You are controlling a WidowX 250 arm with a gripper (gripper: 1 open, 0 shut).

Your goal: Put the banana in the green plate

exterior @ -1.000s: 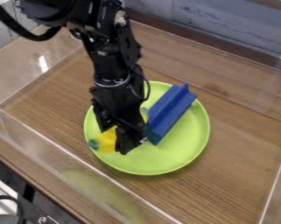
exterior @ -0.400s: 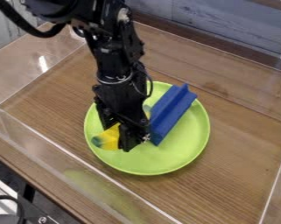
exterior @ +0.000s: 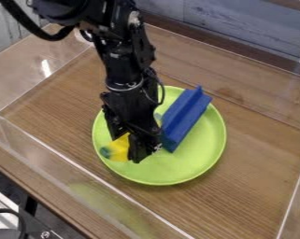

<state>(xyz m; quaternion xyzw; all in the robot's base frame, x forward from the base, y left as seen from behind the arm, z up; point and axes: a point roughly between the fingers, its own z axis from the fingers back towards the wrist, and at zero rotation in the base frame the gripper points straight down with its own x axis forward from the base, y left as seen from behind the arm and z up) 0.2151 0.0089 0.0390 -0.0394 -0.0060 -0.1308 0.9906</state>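
**Spotter:** Where is the banana sitting?

**Me:** The banana point(exterior: 116, 147) is lying inside the plate point(exterior: 202, 154), at its left side near the rim. I'm only seeing a small yellow piece of it with a greenish tip, poking out to the left of the end effector point(exterior: 137, 151). The rest is hidden behind the fingers, so I can't call its long axis with any confidence.

**Spotter:** And the end effector?

**Me:** It's pointing straight down over the plate's left half, pressed together but not all the way. The banana is right at its tips, so I'm judging it is pinching the banana, though the contact itself is blocked from my view. The fruit is lying just left of and under the fingers, not apart from them.

**Spotter:** So what is the next move turning on?

**Me:** My read is that the banana is already over the plate, so I'm only needing a release and a straight lift.

**Spotter:** Count for me.

**Me:** One banana, one plate, one arm, one blue block point(exterior: 181, 119) leaning in the plate just right of the fingers, all on a wooden surface point(exterior: 258, 103).
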